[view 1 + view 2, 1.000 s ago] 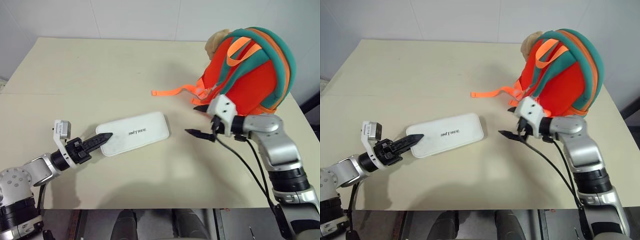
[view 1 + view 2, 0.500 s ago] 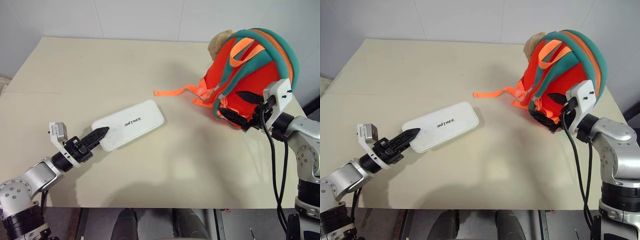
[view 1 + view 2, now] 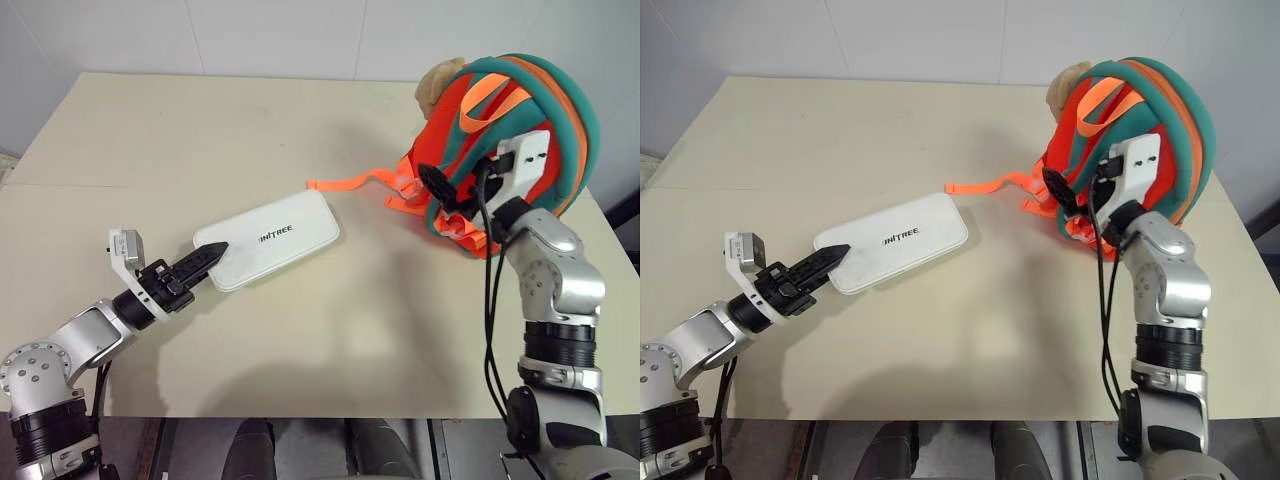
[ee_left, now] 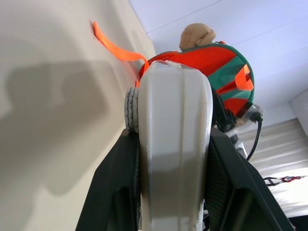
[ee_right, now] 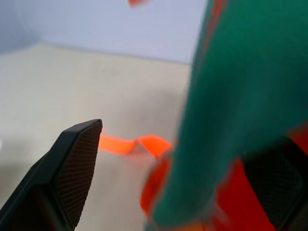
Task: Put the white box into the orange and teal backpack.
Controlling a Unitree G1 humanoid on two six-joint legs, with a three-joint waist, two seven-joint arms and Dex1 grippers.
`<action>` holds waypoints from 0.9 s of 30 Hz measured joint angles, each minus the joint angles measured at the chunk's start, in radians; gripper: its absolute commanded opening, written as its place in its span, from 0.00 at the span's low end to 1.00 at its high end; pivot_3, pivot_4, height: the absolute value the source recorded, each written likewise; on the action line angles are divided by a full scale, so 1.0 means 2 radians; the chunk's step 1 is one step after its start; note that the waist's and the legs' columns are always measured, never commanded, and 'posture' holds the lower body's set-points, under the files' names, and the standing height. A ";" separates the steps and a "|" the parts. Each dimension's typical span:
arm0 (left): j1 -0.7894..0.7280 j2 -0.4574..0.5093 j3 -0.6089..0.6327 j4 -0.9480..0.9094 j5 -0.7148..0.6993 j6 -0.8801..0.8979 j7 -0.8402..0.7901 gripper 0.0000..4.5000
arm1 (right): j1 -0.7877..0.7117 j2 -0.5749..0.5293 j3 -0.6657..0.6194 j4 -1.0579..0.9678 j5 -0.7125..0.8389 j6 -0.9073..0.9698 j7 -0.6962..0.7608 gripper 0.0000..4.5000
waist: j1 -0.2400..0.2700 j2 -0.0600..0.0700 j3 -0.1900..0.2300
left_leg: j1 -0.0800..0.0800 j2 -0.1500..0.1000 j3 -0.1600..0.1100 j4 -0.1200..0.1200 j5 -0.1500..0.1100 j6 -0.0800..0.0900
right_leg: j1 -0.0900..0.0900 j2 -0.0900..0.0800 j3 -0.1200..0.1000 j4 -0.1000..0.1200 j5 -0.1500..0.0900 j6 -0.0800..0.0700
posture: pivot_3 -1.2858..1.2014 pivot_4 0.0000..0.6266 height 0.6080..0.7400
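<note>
Head views: white box [image 3: 272, 240] held off the beige table [image 3: 200, 130], tilted, lettered lid up, near the table's middle. Left gripper [image 3: 205, 263] clamped on the box's near-left corner, black fingers [image 3: 190, 268] reaching in from the lower left. Shadow of box spread on the tabletop beneath. Orange and teal backpack [image 3: 520, 120] standing upright at the table's far right edge, well apart from the box, teal padded straps [image 3: 560, 90] arching over the orange body, tan plush bear [image 3: 438, 82] peeking at its upper left. Loose orange webbing strap [image 3: 350, 183] trailing leftward across the table from the backpack's base, its tip near the box's far end but not touching. Right gripper [image 3: 1072, 195] raised against the backpack's front, jaws spread wide, one black finger [image 3: 1055, 192] lying against the orange fabric beside a teal strap.

Left wrist view: white box [image 4: 175, 144] gripped edge-on between the two black fingers [image 4: 113, 192], filling the middle; beyond it, backpack [image 4: 211, 62] with bear [image 4: 197, 34] on top and orange strap [image 4: 115, 48] lying on the table.

Right wrist view: fingers wide apart, one black pad [image 5: 62, 178] on one side, the other [image 5: 276, 183] behind a blurred teal strap [image 5: 231, 106] running between them; orange fabric beneath; orange webbing strap [image 5: 134, 144] on the table behind. Cannot tell whether either pad touches the strap.
</note>
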 measured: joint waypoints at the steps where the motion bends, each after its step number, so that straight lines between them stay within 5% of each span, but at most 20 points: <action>1: 0.000 0.001 -0.001 0.000 -0.002 -0.001 0.001 0.29 | -0.011 0.007 0.000 0.011 -0.001 -0.005 -0.011 0.92 | 0.000 0.000 0.000 | 0.000 0.000 0.000 0.000 0.000 0.000 | 0.000 0.000 0.000 0.000 0.000 0.000 | 0.52 0.24 1.00; 14: 0.016 0.006 -0.010 -0.006 -0.030 -0.031 0.013 0.29 | -0.028 0.021 0.011 0.009 0.027 0.010 -0.022 0.00 | -0.002 0.000 0.000 | 0.000 0.000 0.000 0.000 0.000 0.000 | 0.000 0.000 0.000 0.000 0.000 0.000 | 0.52 0.24 1.00; 27: 0.018 0.052 -0.005 0.009 -0.028 -0.049 0.000 0.29 | 0.001 0.012 0.038 -0.135 0.144 0.135 0.019 0.00 | -0.004 0.001 0.000 | -0.001 0.000 0.000 -0.001 0.000 0.000 | -0.001 0.000 0.000 -0.001 0.000 0.000 | 0.52 0.24 1.00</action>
